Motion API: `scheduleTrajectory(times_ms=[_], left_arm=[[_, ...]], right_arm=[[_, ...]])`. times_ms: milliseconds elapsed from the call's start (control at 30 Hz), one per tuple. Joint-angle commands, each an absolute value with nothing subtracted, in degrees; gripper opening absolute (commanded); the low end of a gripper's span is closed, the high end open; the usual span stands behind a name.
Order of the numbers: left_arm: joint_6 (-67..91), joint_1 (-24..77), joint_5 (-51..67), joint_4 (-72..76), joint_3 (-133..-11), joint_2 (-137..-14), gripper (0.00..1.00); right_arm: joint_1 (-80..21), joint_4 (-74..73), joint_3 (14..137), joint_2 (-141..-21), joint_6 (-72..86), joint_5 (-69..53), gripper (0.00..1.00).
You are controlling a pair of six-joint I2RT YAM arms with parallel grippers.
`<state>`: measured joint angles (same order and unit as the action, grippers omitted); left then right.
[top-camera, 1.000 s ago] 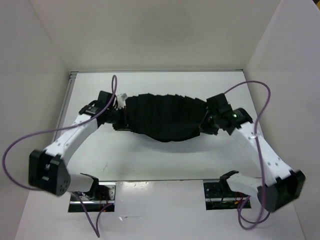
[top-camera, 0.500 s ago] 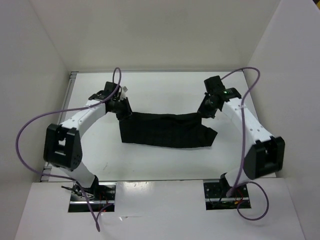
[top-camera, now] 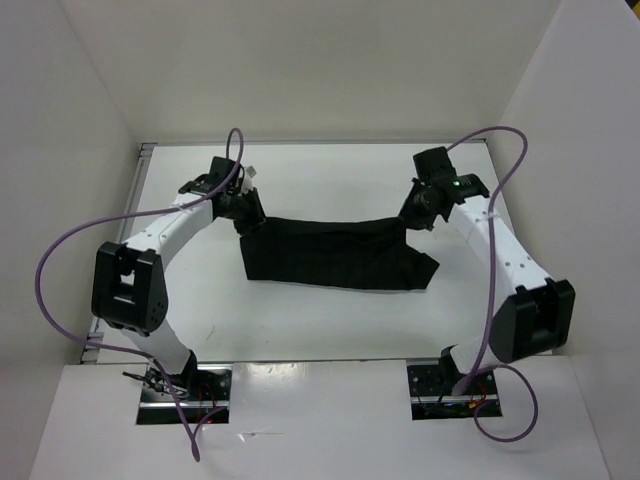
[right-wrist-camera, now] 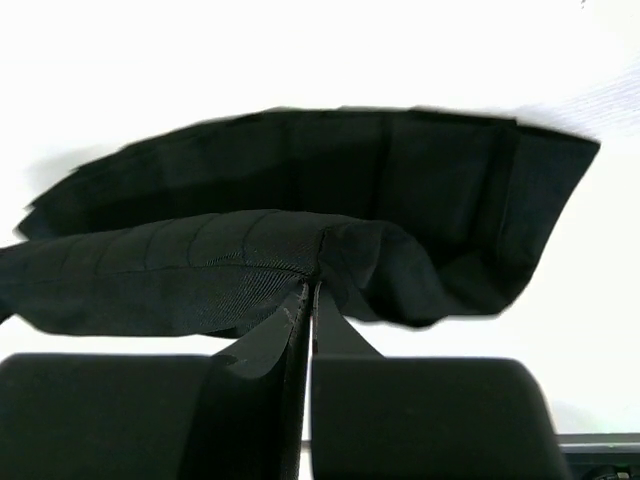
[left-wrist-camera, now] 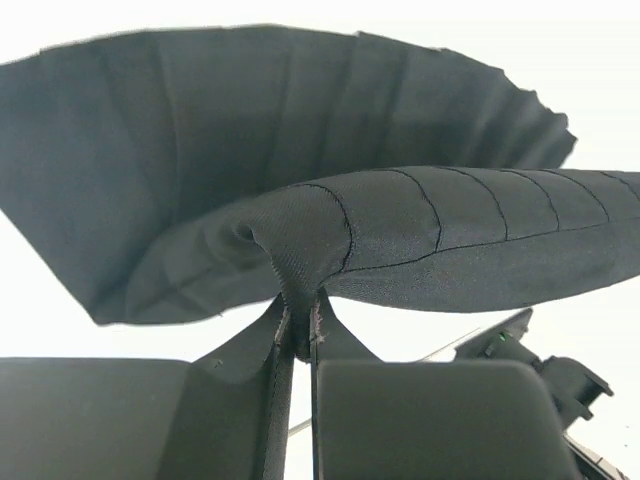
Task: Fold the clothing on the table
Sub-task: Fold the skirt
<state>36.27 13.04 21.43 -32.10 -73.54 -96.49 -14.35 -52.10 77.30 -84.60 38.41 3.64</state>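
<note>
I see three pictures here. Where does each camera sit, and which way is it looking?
Top: above and behind the arms, looking down on the table; both arms show, left gripper and right gripper each pinching the clothing.
Left wrist: on the left arm, looking along its closed fingers at the pinched clothing.
Right wrist: likewise on the right arm.
Shared: all three show the clothing.

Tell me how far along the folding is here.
Done: the clothing looks doubled into a band across the table. In hand: left jaws and right jaws are each shut on a far corner, holding that edge over the lower layer. Left: release, flatten the flap poking out at the right, probably fold again.
</note>
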Motion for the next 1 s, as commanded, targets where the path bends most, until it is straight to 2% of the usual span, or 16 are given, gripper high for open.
scheduleTrajectory(times_ms=[0, 233, 367, 533, 800, 967], left_arm=[[35.68, 12.66, 23.64, -34.10, -76.73, -90.01, 0.01], [36.21, 12.66, 24.70, -39.71, -66.98, -76.49, 0.01], [36.83, 12.66, 24.70, -40.87, -62.94, -73.74, 0.01], [36.83, 12.66, 25.49, -34.38, -61.79, -83.04, 0.01], [36.30, 12.66, 25.49, -31.38, -77.15, -102.01, 0.01], [35.68, 12.66, 25.49, -32.52, -86.03, -105.99, 0.01]], right_arm=[[-13.80, -57.01, 80.07, -77.18, 37.18, 3.35, 0.00], [-15.46, -69.33, 70.41, -63.74, 36.12, -2.98, 0.00], [-15.47, -72.60, 66.98, -58.28, 36.82, -2.99, 0.00], [-15.47, -63.05, 64.07, -62.39, 37.88, -1.41, 0.00], [-14.33, -52.13, 71.01, -78.90, 38.41, 4.38, 0.00], [-13.80, -52.12, 76.64, -82.27, 37.79, 6.68, 0.00]])
